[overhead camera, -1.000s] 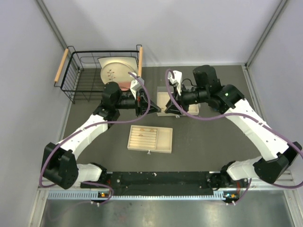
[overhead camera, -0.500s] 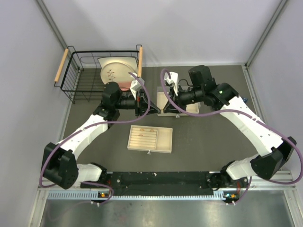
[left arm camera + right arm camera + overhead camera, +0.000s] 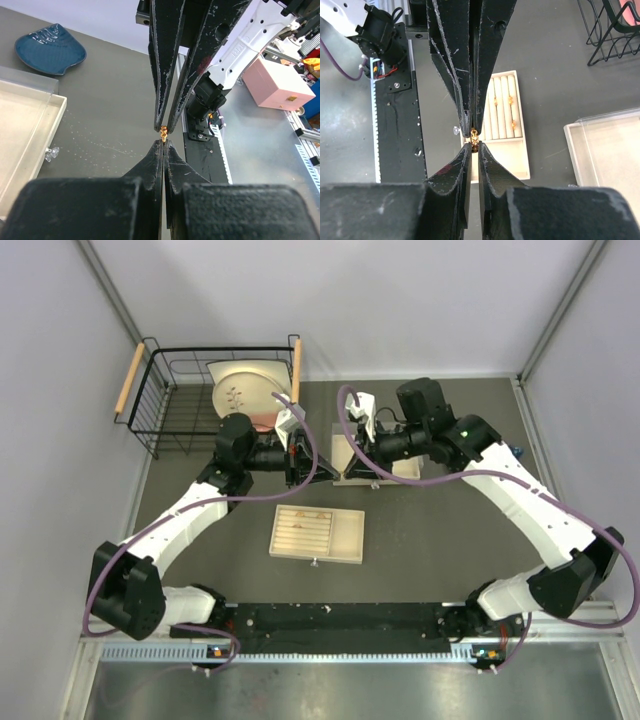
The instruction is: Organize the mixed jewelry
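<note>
The robot is passing one piece of jewelry from one arm to the other, up in the air above the dark table (image 3: pixel 430 530). The left gripper (image 3: pixel 163 144) is squeezed all the way closed. It pinches a tiny gold ring (image 3: pixel 163 131) at the very ends of its fingers. The right gripper (image 3: pixel 474 148) points straight at it, tip to tip. Its fingers are pressed nearly together, and the other side of the ring sits between their ends. It looks as if both grippers hold the ring at once.

The ring is right where the two pairs of finger ends meet, and it touches both. Below it, nearer the arm bases, lies the beige ridged tray (image 3: pixel 505 159). A few small gold pieces (image 3: pixel 510 101) already sit in its grooves.

Next, one gripper should probably let go, most likely the right one, but only once the left one has a firm hold. The ring is very small and would drop easily. Then the left arm would need to carry it down to a free groove in the tray.
</note>
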`<state>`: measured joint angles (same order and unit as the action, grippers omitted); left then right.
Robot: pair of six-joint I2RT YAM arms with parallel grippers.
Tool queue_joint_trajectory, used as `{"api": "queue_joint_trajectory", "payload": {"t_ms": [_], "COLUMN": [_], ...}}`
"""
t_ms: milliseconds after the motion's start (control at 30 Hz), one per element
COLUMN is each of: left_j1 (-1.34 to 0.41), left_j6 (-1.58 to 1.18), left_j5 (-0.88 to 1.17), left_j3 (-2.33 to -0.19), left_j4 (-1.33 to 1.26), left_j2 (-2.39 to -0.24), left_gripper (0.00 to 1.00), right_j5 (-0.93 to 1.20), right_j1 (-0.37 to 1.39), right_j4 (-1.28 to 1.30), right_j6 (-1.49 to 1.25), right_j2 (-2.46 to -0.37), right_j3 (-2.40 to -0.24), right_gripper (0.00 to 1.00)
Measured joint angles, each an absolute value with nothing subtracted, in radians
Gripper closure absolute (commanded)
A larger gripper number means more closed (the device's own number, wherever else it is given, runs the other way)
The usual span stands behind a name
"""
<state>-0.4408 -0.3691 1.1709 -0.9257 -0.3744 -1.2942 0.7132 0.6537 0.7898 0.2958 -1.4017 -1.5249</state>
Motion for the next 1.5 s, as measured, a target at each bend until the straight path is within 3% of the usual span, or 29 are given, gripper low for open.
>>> {"api": "queue_joint_trajectory", "payload": {"t_ms": [267,733,1233,1500], "left_j1": [-0.441,-0.441,-0.440,-0.440], "left_j6": [-0.370,-0.373,-0.373,-0.376], "left_j5": [1.183,1.194,1.197,1.207], "left_j3": [-0.926,-0.926,-0.926,-0.926], "left_j4": [-0.374,-0.374,-0.374,-0.377], "left_j2": [-1.294,-1.294,-1.294,-1.294], "left_gripper": [1.00,1.00,1.00,1.00], "right_j5": [0.712,0.709,0.714,0.714], "right_j1": [0.658,0.665,0.675,0.679], "right_j4": [0.790,0.791,0.792,0.792], "right_j6": [0.295,0.296,0.295,0.295], "right_j2": [-1.402,-1.402,-1.402,-1.403], "right_j3": [-1.525,-1.526,-1.526,-1.526], "right_gripper": [0.99,0.97,0.82,1.00]}}
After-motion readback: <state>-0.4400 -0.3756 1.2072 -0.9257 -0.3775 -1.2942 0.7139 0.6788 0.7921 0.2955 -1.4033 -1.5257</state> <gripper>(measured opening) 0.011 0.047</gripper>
